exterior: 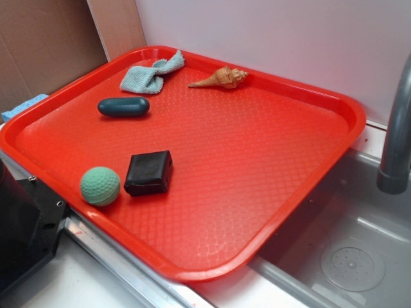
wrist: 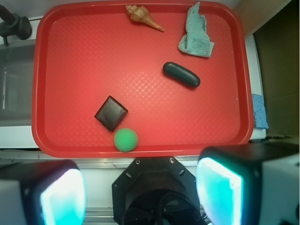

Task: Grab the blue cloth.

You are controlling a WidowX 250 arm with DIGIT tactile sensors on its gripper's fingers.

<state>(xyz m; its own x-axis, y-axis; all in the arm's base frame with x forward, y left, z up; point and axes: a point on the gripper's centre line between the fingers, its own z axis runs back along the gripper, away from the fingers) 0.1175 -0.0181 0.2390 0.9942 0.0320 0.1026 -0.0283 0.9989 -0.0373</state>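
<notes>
The blue cloth [exterior: 149,74] is a pale blue-teal wrinkly rag lying in the far left corner of the red tray [exterior: 308,96]. In the wrist view the blue cloth [wrist: 197,35] lies at the tray's upper right. My gripper [wrist: 140,194] is high above the robot base, outside the tray's near edge [wrist: 140,152], far from the cloth. Its two fingers [wrist: 220,190] stand wide apart with nothing between them. The gripper does not show in the exterior view.
On the tray lie a dark teal capsule [exterior: 123,106], a black block [exterior: 149,172], a green ball [exterior: 99,186] and a seashell [exterior: 221,78]. A bright-blue sponge piece [exterior: 22,106] lies left of the tray. A sink [exterior: 353,250] and faucet [exterior: 395,141] are at right.
</notes>
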